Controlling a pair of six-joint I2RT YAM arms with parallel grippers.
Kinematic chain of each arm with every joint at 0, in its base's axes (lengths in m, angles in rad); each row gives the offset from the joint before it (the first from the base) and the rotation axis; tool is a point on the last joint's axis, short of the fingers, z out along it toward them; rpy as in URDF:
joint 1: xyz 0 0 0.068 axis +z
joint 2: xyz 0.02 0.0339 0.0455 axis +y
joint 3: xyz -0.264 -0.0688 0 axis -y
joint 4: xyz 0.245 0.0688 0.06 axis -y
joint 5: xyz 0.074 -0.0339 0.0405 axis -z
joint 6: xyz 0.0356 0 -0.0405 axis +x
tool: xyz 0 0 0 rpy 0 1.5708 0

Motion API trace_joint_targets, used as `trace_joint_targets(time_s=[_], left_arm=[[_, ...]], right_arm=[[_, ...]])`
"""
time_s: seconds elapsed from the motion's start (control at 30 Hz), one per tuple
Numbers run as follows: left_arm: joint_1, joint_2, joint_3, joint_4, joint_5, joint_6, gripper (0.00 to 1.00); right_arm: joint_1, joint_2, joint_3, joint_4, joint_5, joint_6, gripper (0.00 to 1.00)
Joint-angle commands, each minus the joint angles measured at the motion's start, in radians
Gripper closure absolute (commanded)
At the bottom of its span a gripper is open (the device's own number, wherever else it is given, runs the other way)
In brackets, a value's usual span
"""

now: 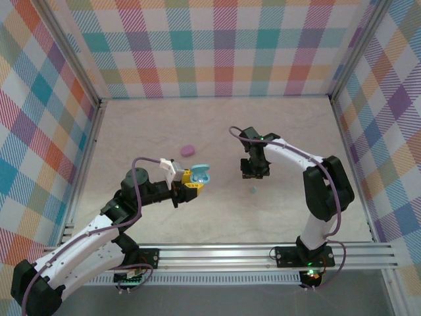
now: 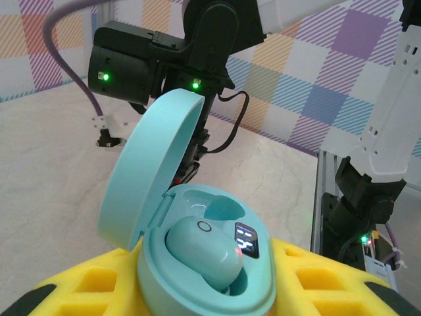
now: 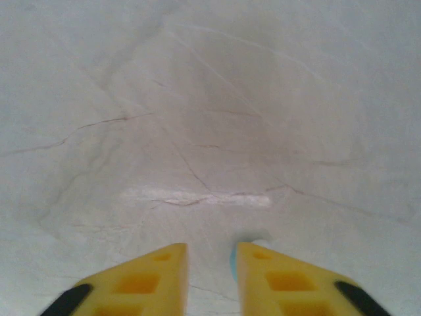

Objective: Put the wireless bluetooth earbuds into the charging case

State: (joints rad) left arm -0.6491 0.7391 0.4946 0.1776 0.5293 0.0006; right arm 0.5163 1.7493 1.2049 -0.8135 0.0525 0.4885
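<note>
One blue earbud [image 2: 200,253] sits in open case [image 2: 148,178].

Bud [image 2: 204,253] in case [image 2: 151,164]; 2nd bud [image 1: 252,190] on table [image 1: 296,131] by R pincer [image 1: 253,174].

Bright, even light falls from overhead and leaves only faint, soft shadows on the bench [image 1: 217,118] in the top view. The right wrist view is hazy and low in contrast, with a pale glare streak [image 3: 197,197] across the surface. In the left wrist view the charging case [image 2: 197,263] looks crisp, while the plaid wall [image 2: 316,72] behind it is slightly blurred.
</note>
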Motion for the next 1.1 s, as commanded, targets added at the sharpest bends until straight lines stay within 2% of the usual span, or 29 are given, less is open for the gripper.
trace_joint_targets(time_s=[0.0, 0.2, 0.4, 1.07], left_arm=[[0.008, -0.021, 0.013, -0.023, 0.003, 0.029, 0.6], [0.008, -0.029, 0.012, -0.028, 0.005, 0.032, 0.6], [0.008, -0.054, 0.008, -0.045, -0.004, 0.032, 0.6], [0.008, -0.078, 0.013, -0.081, -0.014, 0.035, 0.6]], right_arm=[[-0.027, -0.026, -0.07, -0.011, -0.051, 0.103, 0.65], [-0.033, -0.007, -0.121, 0.05, -0.149, 0.149, 0.62], [-0.027, 0.062, -0.104, 0.101, -0.226, 0.115, 0.61], [0.009, 0.227, 0.132, 0.014, -0.128, -0.114, 0.59]])
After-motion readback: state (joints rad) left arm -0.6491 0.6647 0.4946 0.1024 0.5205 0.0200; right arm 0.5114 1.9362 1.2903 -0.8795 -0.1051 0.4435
